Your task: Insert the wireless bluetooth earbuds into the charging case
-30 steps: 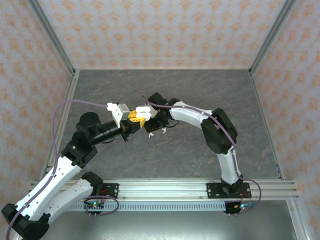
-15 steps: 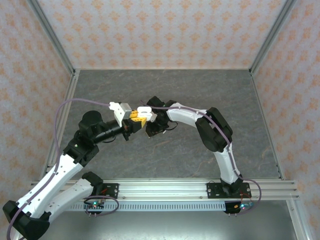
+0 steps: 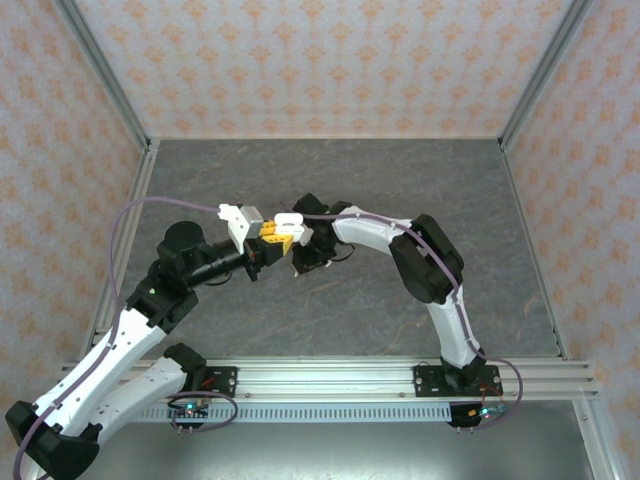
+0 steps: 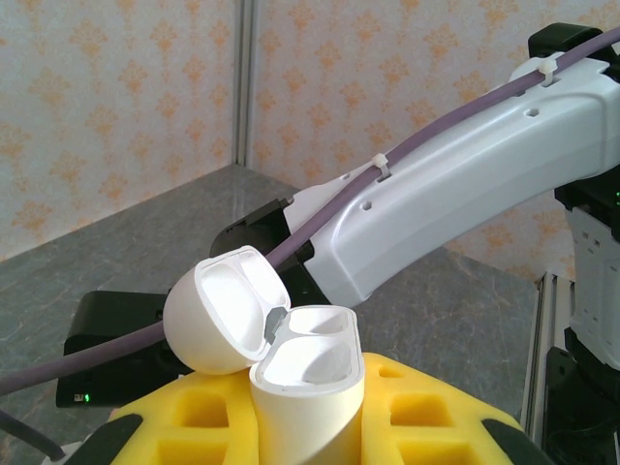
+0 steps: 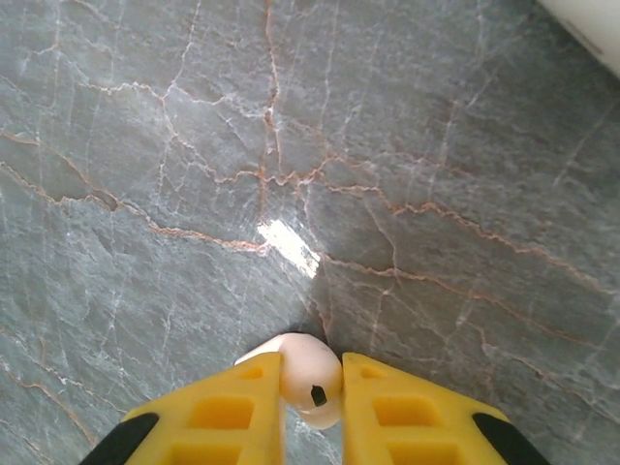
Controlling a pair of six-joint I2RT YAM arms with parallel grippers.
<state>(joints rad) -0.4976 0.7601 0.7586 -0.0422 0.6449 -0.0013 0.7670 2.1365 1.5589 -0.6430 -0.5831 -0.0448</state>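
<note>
My left gripper (image 3: 278, 236) is shut on the white charging case (image 4: 312, 386) and holds it above the table, its lid (image 4: 221, 312) flipped open and both wells empty. In the top view the case (image 3: 289, 221) shows as a white shape at the yellow fingers. My right gripper (image 3: 304, 257) is low over the table just right of it, pointing down. In the right wrist view its yellow fingers (image 5: 229, 417) are shut on a small pale earbud (image 5: 310, 373) right at the grey stone surface. I cannot tell whether the earbud still touches the table.
The right arm's white link (image 4: 465, 203) with its purple cable crosses close behind the open case. The grey marbled tabletop (image 3: 400, 180) has metal rails and patterned walls around it.
Over the last second my right gripper moved slightly down onto the earbuds beside the case, covering them in the top view. The left arm sank a little; little has moved since half a second ago.
</note>
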